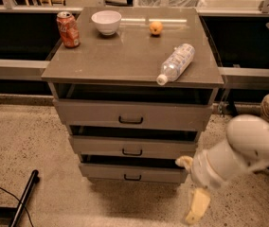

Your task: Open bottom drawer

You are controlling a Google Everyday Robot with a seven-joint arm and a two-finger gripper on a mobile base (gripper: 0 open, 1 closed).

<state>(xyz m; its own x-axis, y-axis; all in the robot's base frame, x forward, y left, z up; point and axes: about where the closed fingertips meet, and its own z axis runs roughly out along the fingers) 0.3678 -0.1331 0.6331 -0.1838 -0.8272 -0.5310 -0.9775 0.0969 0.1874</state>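
Observation:
The bottom drawer (163,175) is the lowest of three grey-brown cabinet drawers, with a small black bar handle (132,177) at its centre. It sits slightly out from the cabinet, like the two above it. My gripper (192,185) is open, with cream fingers, one fingertip (183,162) near the drawer's right end and the other (197,207) lower, over the floor. It hangs off my white arm (248,145) to the right of the drawer front, well right of the handle, holding nothing.
On the cabinet top (125,60) are a red soda can (68,29), a white bowl (106,21), an orange fruit (156,28) and a plastic bottle (175,63) lying near the front right edge. A black pole (23,197) lies on the speckled floor at lower left.

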